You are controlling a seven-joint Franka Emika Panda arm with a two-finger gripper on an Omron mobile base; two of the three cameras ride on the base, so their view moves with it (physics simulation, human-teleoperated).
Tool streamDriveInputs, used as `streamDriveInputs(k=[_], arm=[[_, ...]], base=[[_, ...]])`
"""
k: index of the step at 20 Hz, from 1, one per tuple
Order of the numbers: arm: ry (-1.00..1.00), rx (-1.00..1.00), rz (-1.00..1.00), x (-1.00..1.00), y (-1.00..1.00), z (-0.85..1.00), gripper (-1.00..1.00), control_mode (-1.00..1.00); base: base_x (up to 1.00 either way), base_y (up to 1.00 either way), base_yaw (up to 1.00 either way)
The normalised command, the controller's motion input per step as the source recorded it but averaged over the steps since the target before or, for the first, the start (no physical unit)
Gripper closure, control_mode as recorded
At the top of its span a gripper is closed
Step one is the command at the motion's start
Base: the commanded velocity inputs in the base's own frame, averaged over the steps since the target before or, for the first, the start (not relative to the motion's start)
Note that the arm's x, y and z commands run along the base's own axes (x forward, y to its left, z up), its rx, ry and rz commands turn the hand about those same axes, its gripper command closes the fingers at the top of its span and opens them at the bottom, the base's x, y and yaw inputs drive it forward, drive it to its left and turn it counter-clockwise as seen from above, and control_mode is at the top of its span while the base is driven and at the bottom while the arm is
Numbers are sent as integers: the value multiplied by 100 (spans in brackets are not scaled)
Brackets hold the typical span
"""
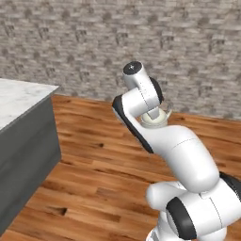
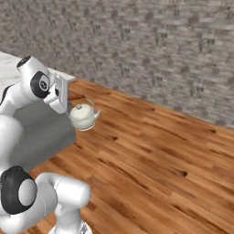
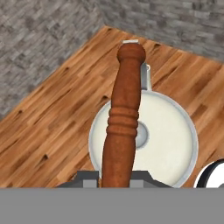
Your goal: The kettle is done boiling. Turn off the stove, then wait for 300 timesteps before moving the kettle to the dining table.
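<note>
The small cream-white kettle [image 2: 83,117] hangs in the air above the wooden floor, carried by its reddish-brown handle [image 3: 124,113]. My gripper [image 3: 114,177] is shut on that handle, and the kettle's round lid [image 3: 162,135] lies right below it. From the left base view, the kettle [image 1: 154,119] peeks out behind my forearm. The dining table [image 1: 21,99], a white veined marble top on a grey base, stands to the left of the arm, and its edge [image 2: 68,77] shows behind the hand. The stove is out of view.
A wooden plank floor [image 2: 155,146] stretches ahead and to the right. A grey stone-brick wall [image 1: 94,42] closes the far side. The table's grey cabinet side [image 1: 28,155] stands close on the left.
</note>
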Motion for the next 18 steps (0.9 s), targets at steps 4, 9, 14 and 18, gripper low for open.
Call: streamDriveInputs(k=[4, 9, 14, 18], arm=[[0, 0, 0, 0, 0, 0, 100, 100], [0, 0, 0, 0, 0, 0, 100, 100], [0, 0, 0, 0, 0, 0, 100, 100], [0, 0, 0, 0, 0, 0, 100, 100]], base=[[54, -68, 27], [58, -69, 28], [60, -65, 29], [65, -60, 31]])
